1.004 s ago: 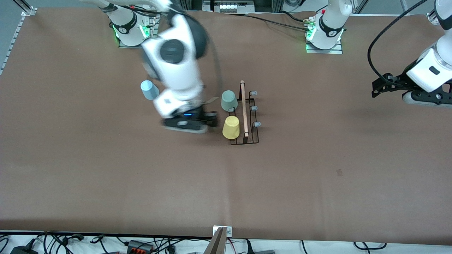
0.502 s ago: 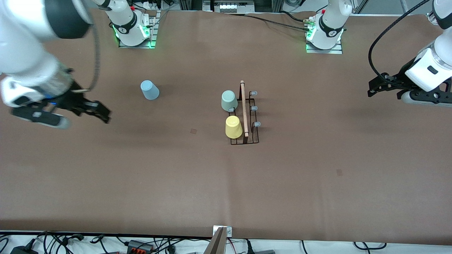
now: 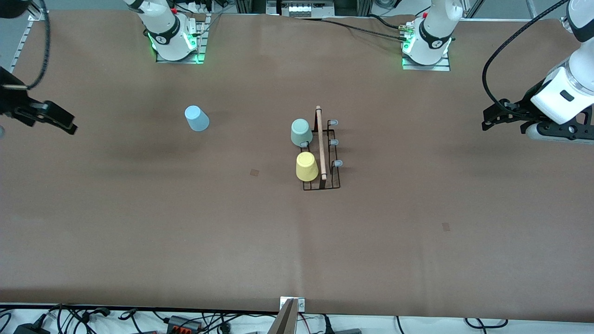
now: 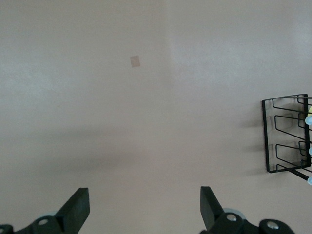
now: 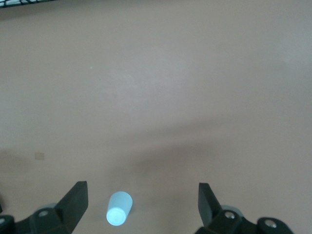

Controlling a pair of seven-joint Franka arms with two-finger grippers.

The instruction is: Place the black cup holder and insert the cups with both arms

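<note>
The black cup holder stands mid-table with its wooden rod handle on top. The pale grey-green cup and the yellow cup sit upside down on its pegs, on the side toward the right arm's end. The light blue cup stands upside down on the table, apart from the holder, toward the right arm's end. My right gripper is open and empty over its end of the table; the blue cup shows between its fingers, well below them. My left gripper is open and empty over its own end; the holder's edge shows in its wrist view.
Three bare grey-tipped pegs stand on the holder's side toward the left arm's end. Small tape marks lie on the brown table. The arm bases stand at the table's top edge. Cables run along the front edge.
My right arm has swung from beside the holder out to its end of the table, open and empty. The yellow cup stays on the holder. The left gripper barely drifted.
</note>
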